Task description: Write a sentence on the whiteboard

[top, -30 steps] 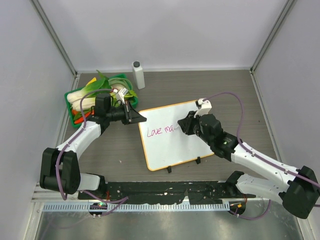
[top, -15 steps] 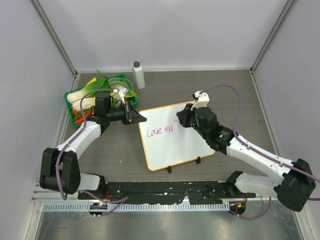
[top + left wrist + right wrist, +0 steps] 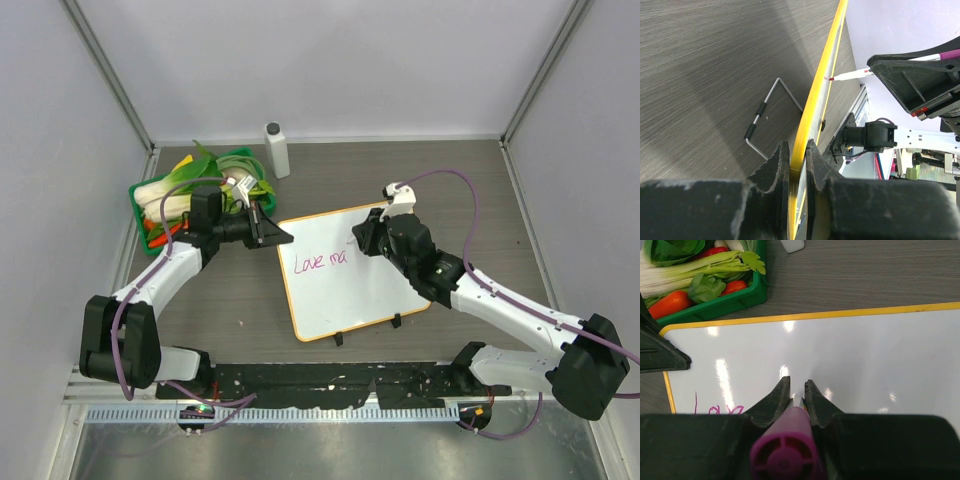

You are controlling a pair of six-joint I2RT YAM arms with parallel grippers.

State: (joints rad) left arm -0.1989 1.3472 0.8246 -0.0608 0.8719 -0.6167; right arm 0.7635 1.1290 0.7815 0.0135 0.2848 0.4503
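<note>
The whiteboard [image 3: 365, 290] stands tilted on the table with its orange frame [image 3: 826, 82] and white face [image 3: 865, 355] showing. The sentence [image 3: 320, 262] in pink cursive reads "Love ma"; its edge [image 3: 720, 409] shows in the right wrist view. My left gripper [image 3: 282, 238] [image 3: 797, 150] is shut on the board's upper left corner. My right gripper [image 3: 360, 240] [image 3: 797, 386] is shut on a magenta marker [image 3: 786, 450]. The marker's tip [image 3: 840, 77] hovers just off the board, right of the writing.
A green tray [image 3: 145, 215] [image 3: 715, 307] of vegetables sits at the back left, behind the left arm. A white bottle [image 3: 277, 150] stands near the back wall. A wire foot [image 3: 765, 112] props the board from behind.
My right gripper has shifted a little left and toward the back with the marker, and the "ma" looks the same. The left gripper and board have not moved.
</note>
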